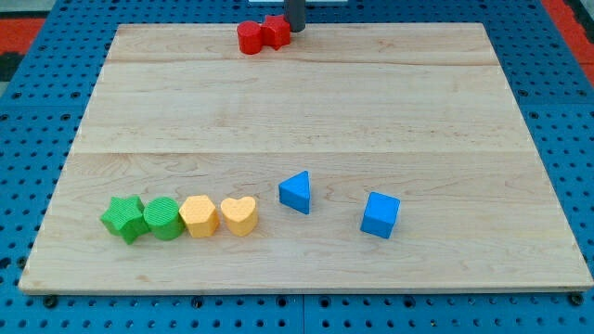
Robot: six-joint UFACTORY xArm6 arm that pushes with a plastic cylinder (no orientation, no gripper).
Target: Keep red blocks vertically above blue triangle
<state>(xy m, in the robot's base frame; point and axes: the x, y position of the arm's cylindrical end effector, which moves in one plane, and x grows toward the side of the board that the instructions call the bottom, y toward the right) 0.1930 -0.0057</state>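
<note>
Two red blocks sit side by side and touching at the view's top edge of the board: a rounded one point(250, 38) on the left and a star-like one point(275, 30) on the right. My tip point(295, 30) stands at the right side of the right red block, touching or almost touching it. The blue triangle point(296, 192) lies in the lower middle of the board, far below the red blocks and slightly to their right.
A blue cube point(380, 214) lies right of the triangle. A row at lower left holds a green star point(123, 219), a green round block point(163, 219), a yellow hexagon point(199, 216) and a yellow heart point(239, 215). The wooden board point(520, 139) rests on a blue pegboard.
</note>
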